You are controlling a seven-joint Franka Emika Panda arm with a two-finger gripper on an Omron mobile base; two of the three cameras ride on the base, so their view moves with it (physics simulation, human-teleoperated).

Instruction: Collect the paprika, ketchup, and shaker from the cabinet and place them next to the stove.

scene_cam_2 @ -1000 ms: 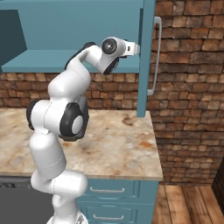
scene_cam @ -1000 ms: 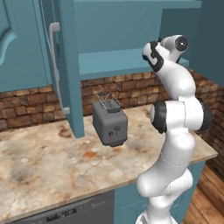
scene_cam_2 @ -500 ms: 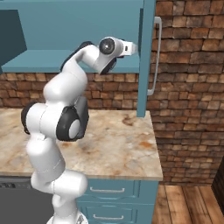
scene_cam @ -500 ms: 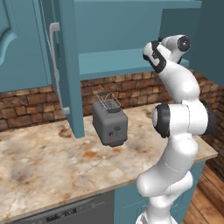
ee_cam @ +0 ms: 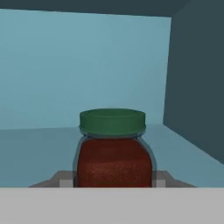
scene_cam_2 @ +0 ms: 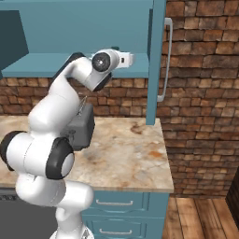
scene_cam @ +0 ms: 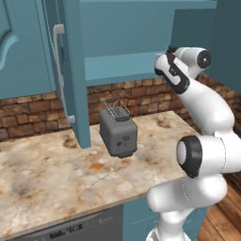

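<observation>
Left base view: wrist reaching onto open cabinet point(scene_cam: 127, 66) shelf above toaster point(scene_cam: 118, 133); gripper point(scene_cam: 170, 49) mostly hidden.
Right base view: fingers concealed behind hand and wrist.
Hand view: paprika point(ee_cam: 113, 148) upright, seated between fingertips point(ee_cam: 65, 183), apparently grasped; base cut off.

Even, soft rendered light with mild blur

The teal-blue wall cabinet point(ee_cam: 109, 65) glows pale at its back panel and darkens at three o'clock; the small red jar with a green cap point(ee_cam: 113, 148) looks slightly soft, and the grey boxy toaster point(scene_cam: 118, 134) casts a faint shadow toward five o'clock.
</observation>
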